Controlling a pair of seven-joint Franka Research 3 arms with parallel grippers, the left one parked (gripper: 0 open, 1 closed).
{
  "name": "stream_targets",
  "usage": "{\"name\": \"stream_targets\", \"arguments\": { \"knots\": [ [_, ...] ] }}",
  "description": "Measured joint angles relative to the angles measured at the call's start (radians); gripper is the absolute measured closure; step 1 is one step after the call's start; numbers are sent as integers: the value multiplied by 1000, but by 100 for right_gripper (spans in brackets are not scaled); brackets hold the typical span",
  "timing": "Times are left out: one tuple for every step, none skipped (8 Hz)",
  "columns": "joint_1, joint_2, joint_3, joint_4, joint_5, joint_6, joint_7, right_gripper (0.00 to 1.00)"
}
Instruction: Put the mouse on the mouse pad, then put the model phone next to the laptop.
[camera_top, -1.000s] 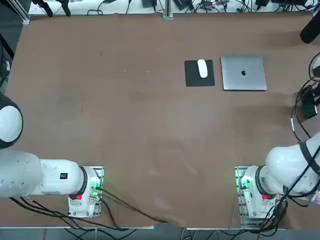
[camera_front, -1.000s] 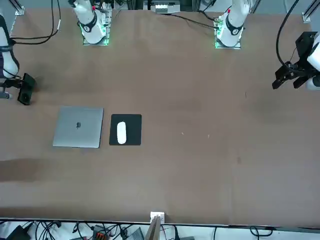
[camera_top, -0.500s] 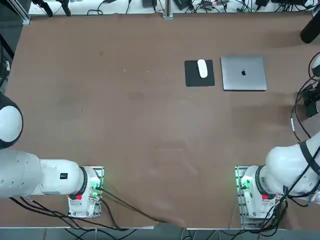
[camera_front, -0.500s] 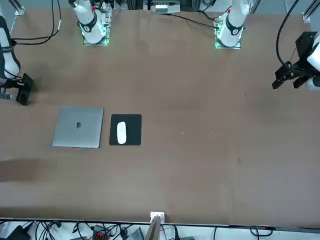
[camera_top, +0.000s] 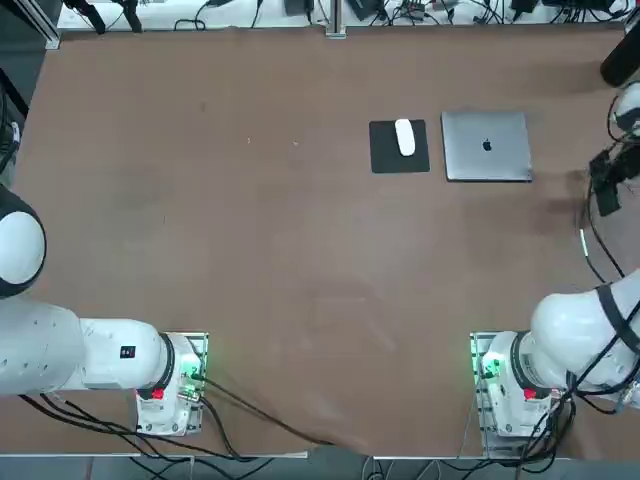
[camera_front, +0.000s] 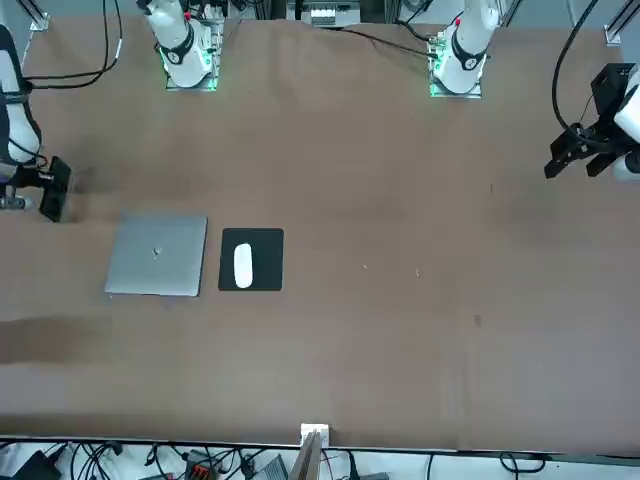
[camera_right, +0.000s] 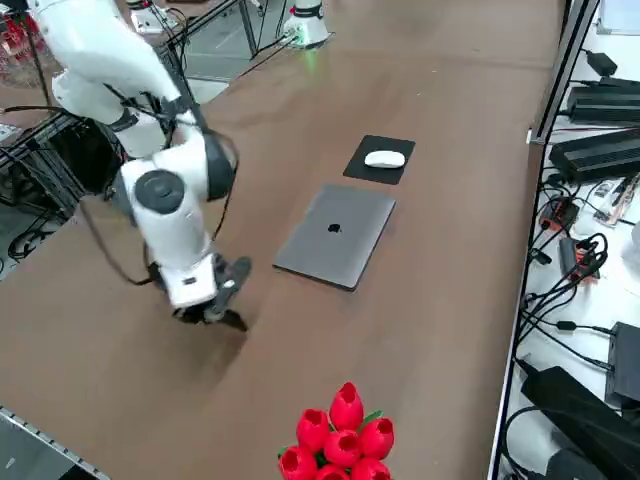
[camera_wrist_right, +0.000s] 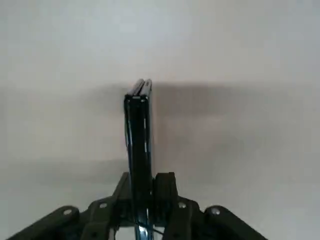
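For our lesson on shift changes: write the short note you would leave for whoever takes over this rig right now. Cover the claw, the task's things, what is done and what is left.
Right claw: shut on the model phone, held edge-on, off the laptop's outer side near the table's right edge.
Mouse: lying on the mouse pad, which sits just beside the laptop. The lid is closed.
Done: mouse on pad; phone picked up.
Left: bring the phone over and lay it flat next to the laptop, then release.
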Motion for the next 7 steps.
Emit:
{"name": "stream_targets", "arguments": {
  "knots": [
    [4, 5, 57, 56, 66, -84, -6, 84],
    [7, 24, 94, 125, 117, -165, -9, 84],
    [7, 63, 106, 197, 174, -232, -23, 84],
    [3, 115, 106, 271, 231, -285, -71, 84],
    [-9, 176, 102, 348, 293, -347, -125, 84],
    [-29, 239, 100, 425, 348, -402, -165, 84],
    [-45, 293, 100, 486, 378, -431, -183, 84]
  ]
}}
